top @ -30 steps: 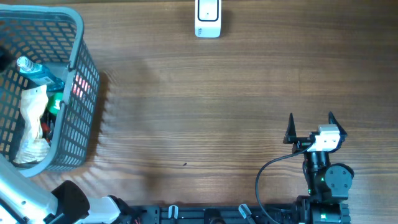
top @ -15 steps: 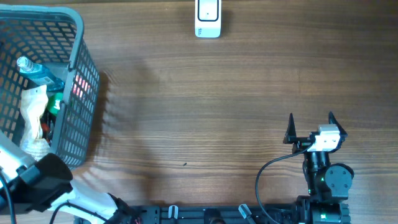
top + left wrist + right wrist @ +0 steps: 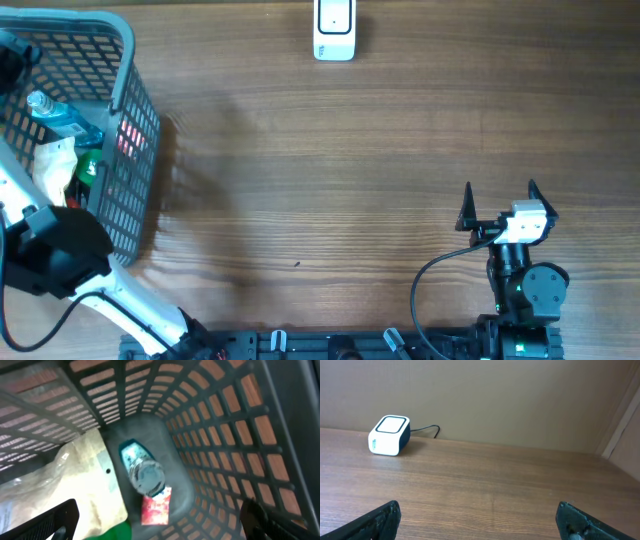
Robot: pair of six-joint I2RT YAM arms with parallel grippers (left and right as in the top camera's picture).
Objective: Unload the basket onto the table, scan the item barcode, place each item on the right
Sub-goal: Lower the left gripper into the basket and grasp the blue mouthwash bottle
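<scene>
A grey mesh basket (image 3: 125, 60) stands at the table's left end and holds the items: a clear bottle with a teal label (image 3: 145, 472), a red packet (image 3: 156, 506), a cream bag (image 3: 65, 490) and something green (image 3: 117, 532). My left gripper (image 3: 157, 522) hangs open above the inside of the basket, over the bottle and red packet, touching nothing. From overhead only a dark part of the left gripper (image 3: 8, 60) shows at the frame's left edge. The white barcode scanner (image 3: 334, 30) sits at the far middle edge. My right gripper (image 3: 500, 200) rests open and empty at the near right.
The scanner (image 3: 390, 435) has a black cable running behind it toward a brown wall. The left arm's white link (image 3: 100, 290) crosses the basket's near corner. The basket wall (image 3: 240, 435) rises close on the right of the left gripper.
The left arm has swung from the lower left corner up over the basket, and its gripper now hangs above the items. The right arm has not moved.
</scene>
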